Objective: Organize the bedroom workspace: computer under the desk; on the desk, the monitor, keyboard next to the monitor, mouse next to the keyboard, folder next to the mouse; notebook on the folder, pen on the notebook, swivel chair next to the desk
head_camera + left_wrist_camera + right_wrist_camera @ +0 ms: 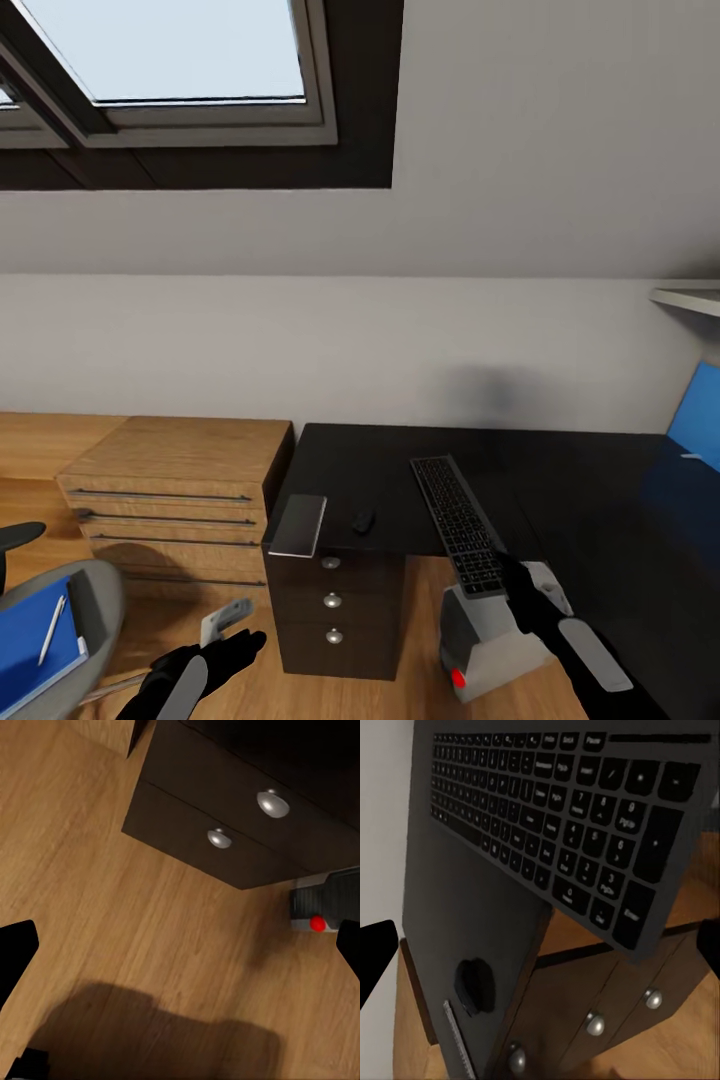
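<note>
1. The desk point(400, 480) is the biggest thing here: a glossy black top across the middle and right of the head view, with its drawer unit point(335, 605) and round knobs at lower centre. A light wooden chest point(180, 480) sits just left of it.
2. The swivel chair point(95, 600) peeks in at the lower left corner. The blue folder point(30, 645) lies on its seat with the white pen point(52, 630) resting on top.
3. The computer point(490, 645) is on the floor at lower centre-right, partly under the desk edge, red dot showing.
4. The keyboard point(458, 522) lies on the desk but its near end sticks out past the front edge, above the computer. The right gripper point(515, 580) is right at that overhanging end. It's not clamped on it: the fingers are spread wide open.
5. The notebook point(298, 524) sits on the desk's left corner, slightly over the edge. A small dark mouse point(363, 521) is just right of it.
6. The left gripper point(225, 640) hangs over bare floor at the bottom left, fingers spread, holding nothing.
7. Risk, I'd say: with that much overhang, nudging sideways could tip the keyboard off onto the computer. A sloppy push could also bump the mouse.
</note>
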